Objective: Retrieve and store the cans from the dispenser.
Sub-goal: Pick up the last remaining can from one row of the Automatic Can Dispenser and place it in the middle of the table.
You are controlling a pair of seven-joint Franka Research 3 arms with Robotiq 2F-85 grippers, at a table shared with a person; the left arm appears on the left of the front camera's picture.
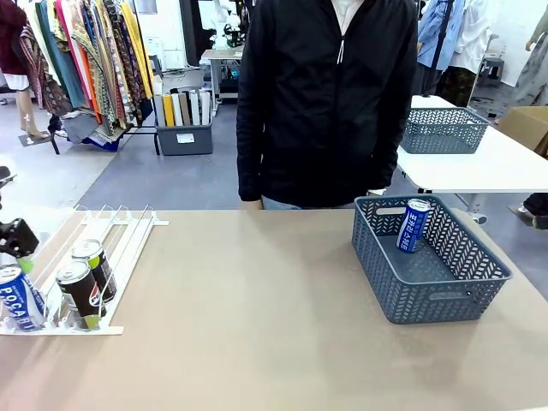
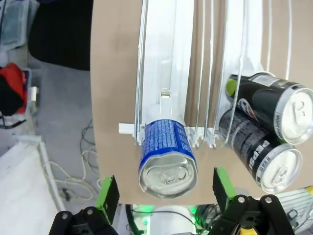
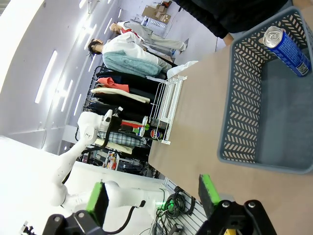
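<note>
One blue can (image 2: 167, 161) sits centred ahead of the wide-open, empty left pincer (image 2: 165, 186).

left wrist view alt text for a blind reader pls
A blue can lies at the end of a white rack, lined up with the open left pincer. Two dark cans lie in a neighbouring lane.

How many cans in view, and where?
4. On the dispenser, at its near end: a blue can and two dark cans. A second blue can is in the grey basket. None appears hidden.
</note>
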